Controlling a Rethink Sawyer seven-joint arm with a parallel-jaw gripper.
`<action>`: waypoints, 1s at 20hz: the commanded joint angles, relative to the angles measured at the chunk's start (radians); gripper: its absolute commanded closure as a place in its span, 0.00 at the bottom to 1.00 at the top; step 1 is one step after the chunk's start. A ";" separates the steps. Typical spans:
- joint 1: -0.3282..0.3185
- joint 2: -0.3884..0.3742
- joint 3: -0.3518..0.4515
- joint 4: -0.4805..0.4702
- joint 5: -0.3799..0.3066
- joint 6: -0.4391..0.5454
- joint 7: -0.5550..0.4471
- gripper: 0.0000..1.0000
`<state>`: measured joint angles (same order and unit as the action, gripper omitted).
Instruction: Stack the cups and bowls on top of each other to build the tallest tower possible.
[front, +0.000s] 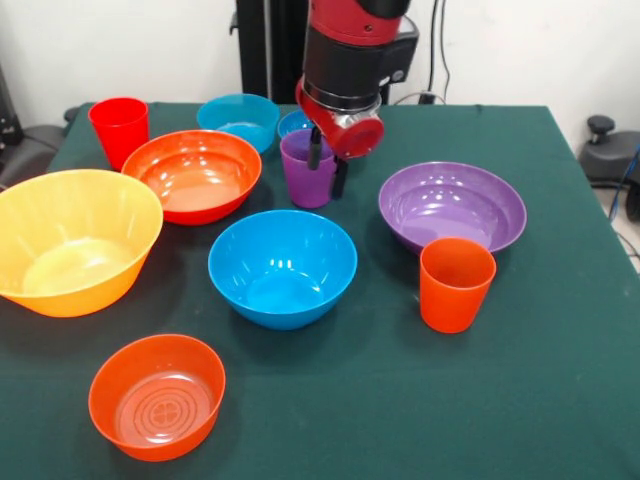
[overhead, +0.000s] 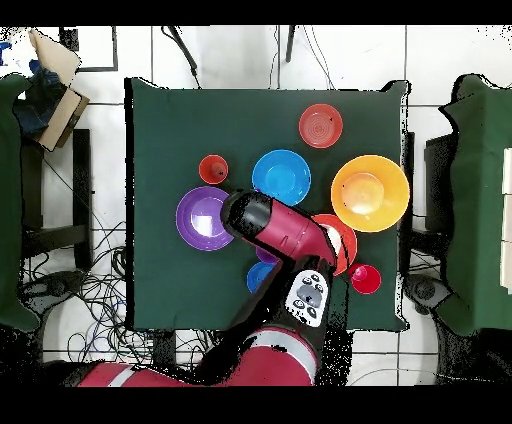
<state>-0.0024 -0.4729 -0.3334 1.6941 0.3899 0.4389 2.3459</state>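
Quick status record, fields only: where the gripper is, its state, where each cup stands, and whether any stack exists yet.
gripper: at the purple cup, both fingers outside the rim
gripper state: open
purple cup: upright, behind the medium blue bowl
red cup: upright at a far corner
orange cup: upright, in front of the purple bowl
stack: none visible; all pieces stand separately on the table
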 joint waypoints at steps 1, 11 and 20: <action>-0.046 -0.049 0.038 -0.020 -0.116 -0.009 -0.032 0.00; -0.087 -0.097 0.009 -0.148 -0.142 0.190 -0.018 0.00; -0.070 -0.080 0.049 -0.151 -0.122 0.187 0.046 0.00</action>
<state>-0.0868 -0.5830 -0.3809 1.5841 0.3081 0.5427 2.3459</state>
